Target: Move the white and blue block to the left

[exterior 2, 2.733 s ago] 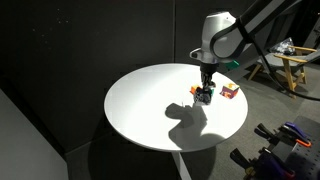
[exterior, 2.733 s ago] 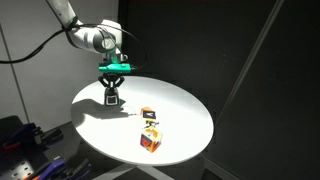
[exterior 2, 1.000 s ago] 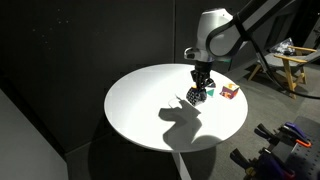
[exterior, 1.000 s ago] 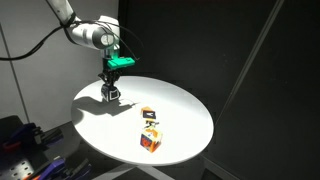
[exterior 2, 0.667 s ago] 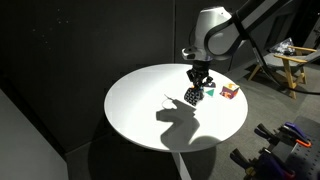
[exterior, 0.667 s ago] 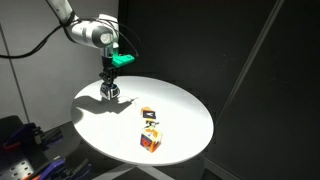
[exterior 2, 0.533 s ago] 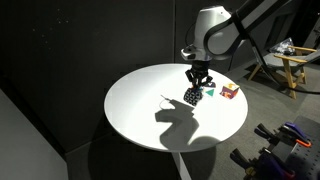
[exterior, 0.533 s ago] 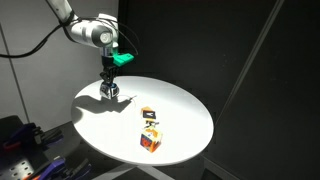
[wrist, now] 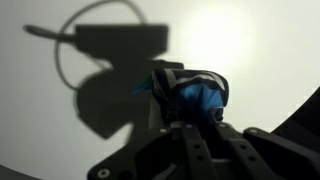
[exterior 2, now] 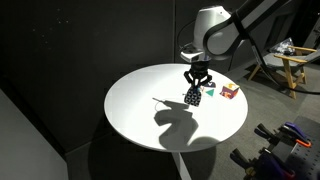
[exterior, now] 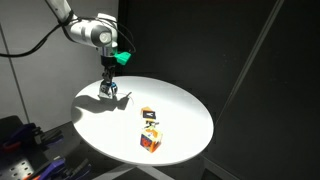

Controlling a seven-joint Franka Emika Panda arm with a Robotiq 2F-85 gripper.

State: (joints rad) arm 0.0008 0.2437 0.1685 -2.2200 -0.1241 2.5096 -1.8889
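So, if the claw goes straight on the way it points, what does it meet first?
The claw points down, so probably the bare white table; the white and blue block it holds would touch first. How high it hangs is unclear.

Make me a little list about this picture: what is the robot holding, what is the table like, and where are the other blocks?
holding: the white and blue block, pinched in the gripper
block height: seems to hang well above the table; its shadow lies apart from it
table: round white table
other blocks: orange-and-white cube and red-and-blue cube, close together on the table
gap: both cubes sit apart from the gripper
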